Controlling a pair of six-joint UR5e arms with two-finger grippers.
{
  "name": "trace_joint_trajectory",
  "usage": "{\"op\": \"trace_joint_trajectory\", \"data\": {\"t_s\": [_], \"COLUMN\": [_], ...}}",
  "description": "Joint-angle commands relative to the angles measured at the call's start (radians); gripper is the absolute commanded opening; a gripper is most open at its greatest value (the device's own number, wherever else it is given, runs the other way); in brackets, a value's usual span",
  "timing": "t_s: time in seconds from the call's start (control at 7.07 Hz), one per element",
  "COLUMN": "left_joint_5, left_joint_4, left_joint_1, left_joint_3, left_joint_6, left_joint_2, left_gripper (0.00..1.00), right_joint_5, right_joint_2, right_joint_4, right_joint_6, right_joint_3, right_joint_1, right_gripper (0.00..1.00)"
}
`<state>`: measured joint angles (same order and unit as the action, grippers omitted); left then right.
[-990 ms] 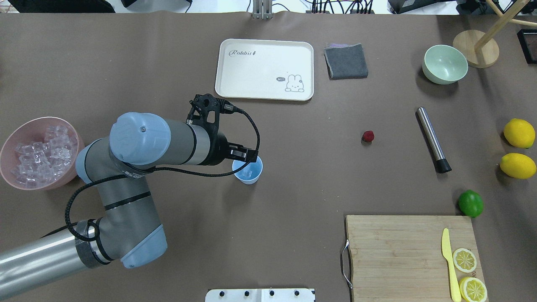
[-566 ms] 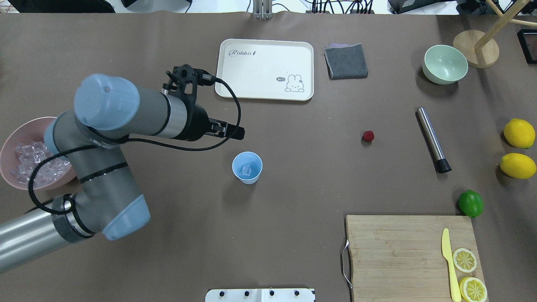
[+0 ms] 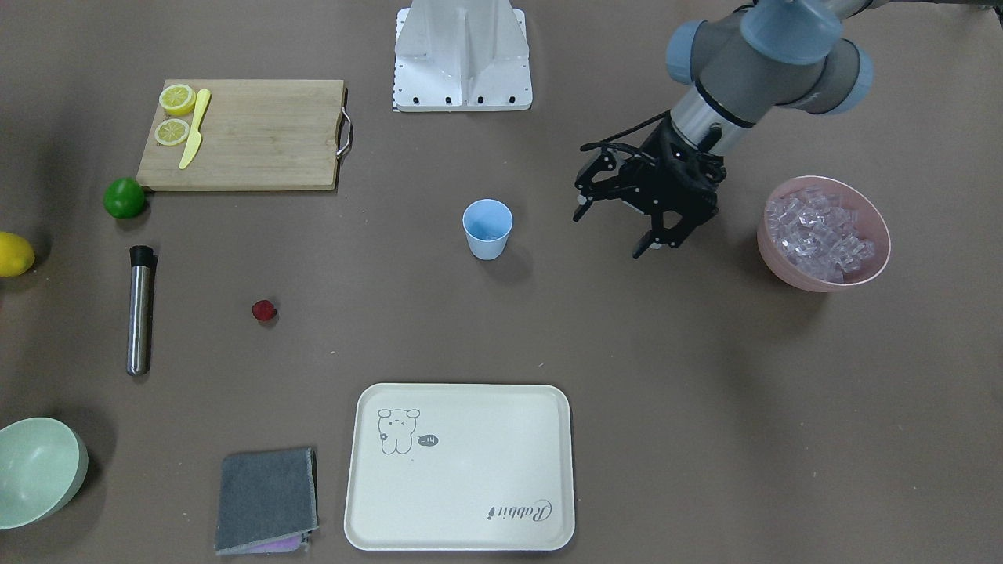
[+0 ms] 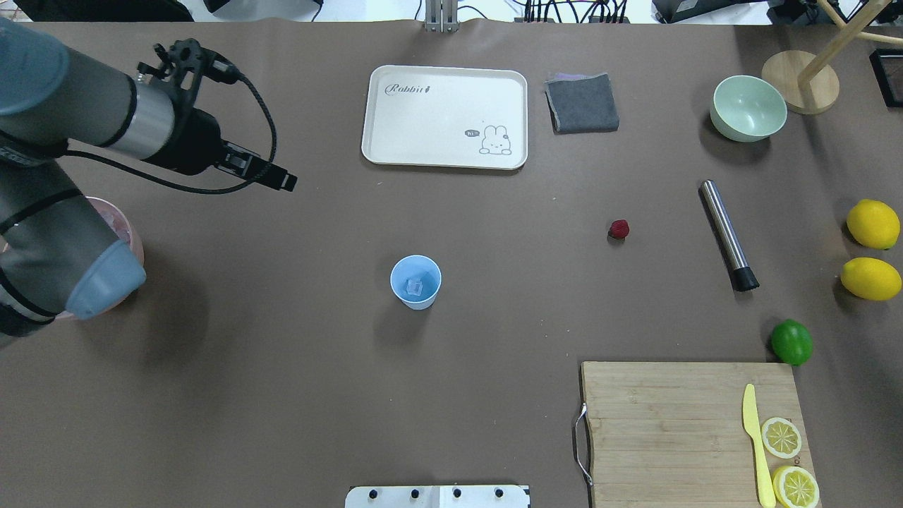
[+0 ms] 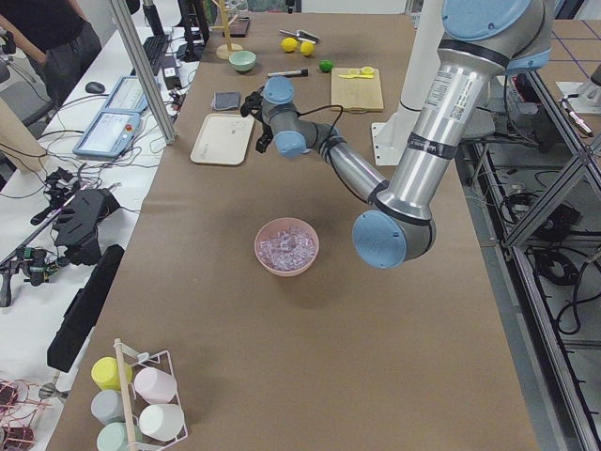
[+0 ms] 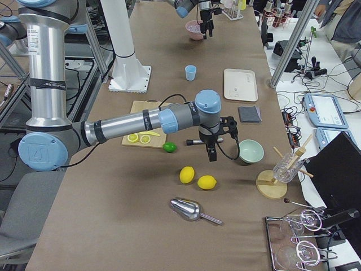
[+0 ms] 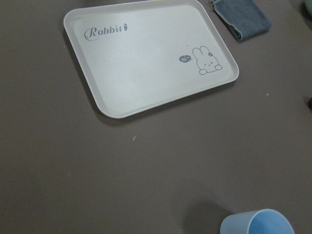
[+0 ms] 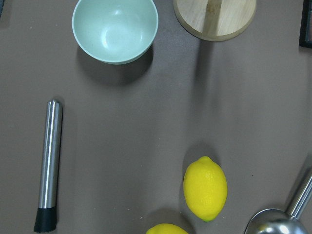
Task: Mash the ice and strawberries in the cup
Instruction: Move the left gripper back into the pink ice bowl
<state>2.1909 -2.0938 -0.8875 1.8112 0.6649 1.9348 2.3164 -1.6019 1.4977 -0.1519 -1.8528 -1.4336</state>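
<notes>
The light blue cup [image 4: 416, 282] stands upright mid-table with one clear ice cube [image 4: 415, 286] in it; it also shows in the front view [image 3: 487, 227] and at the bottom of the left wrist view [image 7: 257, 223]. More ice [image 3: 819, 227] fills the pink bowl [image 3: 791, 270]. The dark red strawberry [image 4: 619, 228] lies alone on the table, right of the cup. My left gripper [image 4: 282, 182] is open and empty, in the air between cup and pink bowl [image 3: 654, 244]. My right gripper [image 6: 211, 153] hangs near the lemons; I cannot tell its state.
A steel muddler [image 4: 726, 233] lies right of the strawberry. A cream tray [image 4: 444, 116], a grey cloth [image 4: 582, 102] and a pale green bowl [image 4: 748, 107] sit at the far side. Two lemons [image 4: 873, 224], a lime [image 4: 791, 341] and a cutting board [image 4: 670, 423] are at the right.
My left gripper has lifted off the cup and swung left and away, toward the pink bowl. One ice cube stays in the cup.
</notes>
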Motion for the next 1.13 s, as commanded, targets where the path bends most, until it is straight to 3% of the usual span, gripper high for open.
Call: {"op": "trace_joint_trajectory", "data": {"t_s": [0.0,0.28,0.71,0.99], "left_joint_5": [0.081,0.125,0.124,0.124], "left_joint_4": [-0.005,-0.002,-0.008,-0.006], "left_joint_1": [-0.095,-0.175,-0.211,-0.221], "left_joint_3": [-0.001,-0.013,-0.097,-0.101], "left_joint_6": [-0.202,-0.425,-0.559,-0.623], "left_joint_2": [-0.095,-0.19,-0.209,-0.264], "left_gripper": [0.96,0.95,0.95,0.95], "right_joint_5": [0.006,0.005,0.005,0.005], "right_joint_2": [-0.006,-0.006,-0.007,-0.007], "right_joint_4": [-0.001,-0.001,-0.001,-0.001], "right_joint_6": [0.0,0.002,0.002,0.002], "right_joint_3": [0.0,0.001,0.001,0.001], "right_joint_1": [0.001,0.001,0.001,0.001], "right_gripper": [1.0,1.0,1.0,1.0]}}
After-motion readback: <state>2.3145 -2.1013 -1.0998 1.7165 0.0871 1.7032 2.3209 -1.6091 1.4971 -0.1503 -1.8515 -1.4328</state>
